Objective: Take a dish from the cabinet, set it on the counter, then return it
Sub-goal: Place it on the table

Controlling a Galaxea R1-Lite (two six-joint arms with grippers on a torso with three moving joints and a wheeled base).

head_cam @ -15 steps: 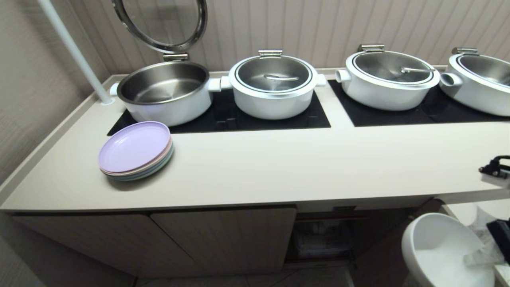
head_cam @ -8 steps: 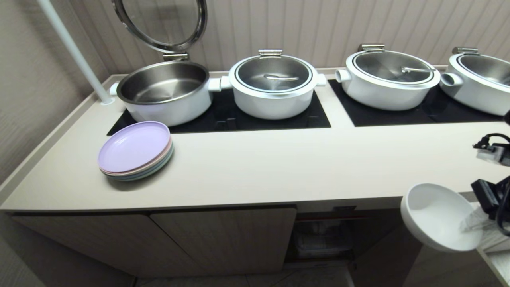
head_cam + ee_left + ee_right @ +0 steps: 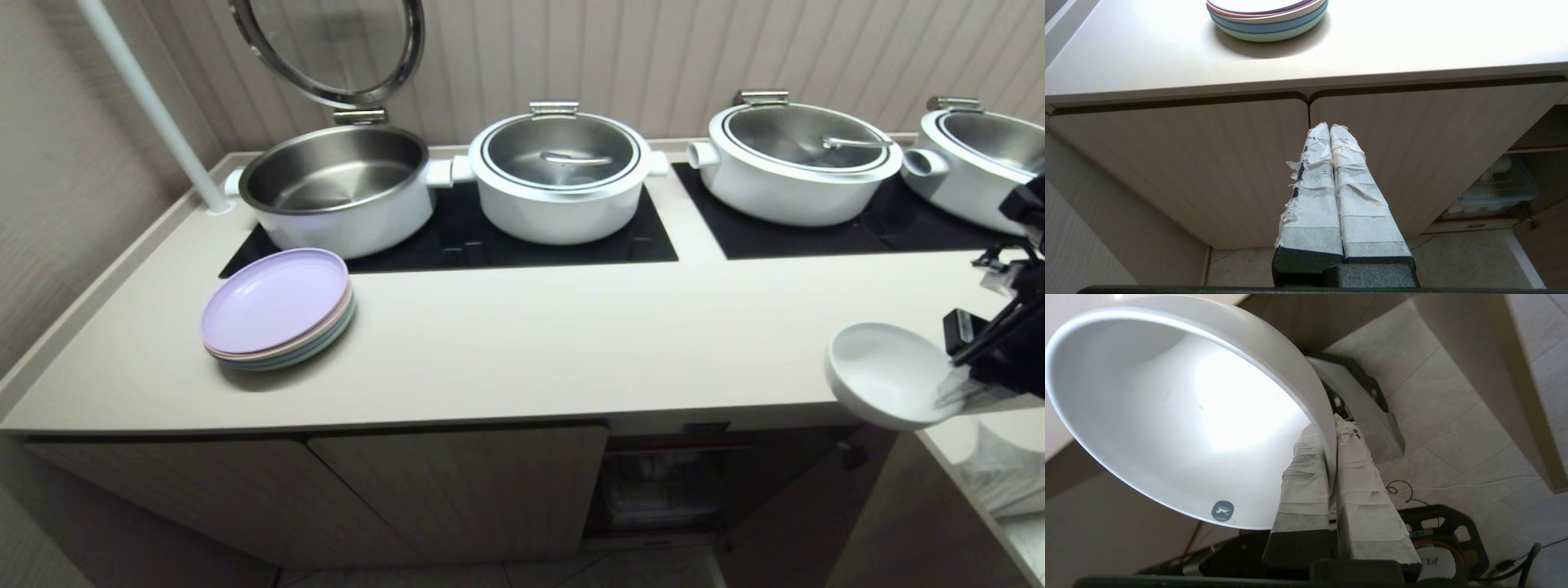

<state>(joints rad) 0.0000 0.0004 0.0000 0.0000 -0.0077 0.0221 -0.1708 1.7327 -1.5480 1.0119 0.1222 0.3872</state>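
Our right gripper [image 3: 951,392] pinched the rim of the white bowl [image 3: 886,371], holding it tilted in the air at the counter's [image 3: 571,351] front right edge, not yet over it. The counter lay to the bowl's left. Our left gripper [image 3: 1329,130], closed and empty, hung by the shut cupboard doors [image 3: 1208,163].

I see even, soft overhead light on the counter [image 3: 531,343]; the plates [image 3: 277,310] cast a faint shadow at lower left. In my right wrist view, glare whitens the dish [image 3: 1180,416] at centre. The head view's edges bow; the open cabinet [image 3: 661,490] stays dim.
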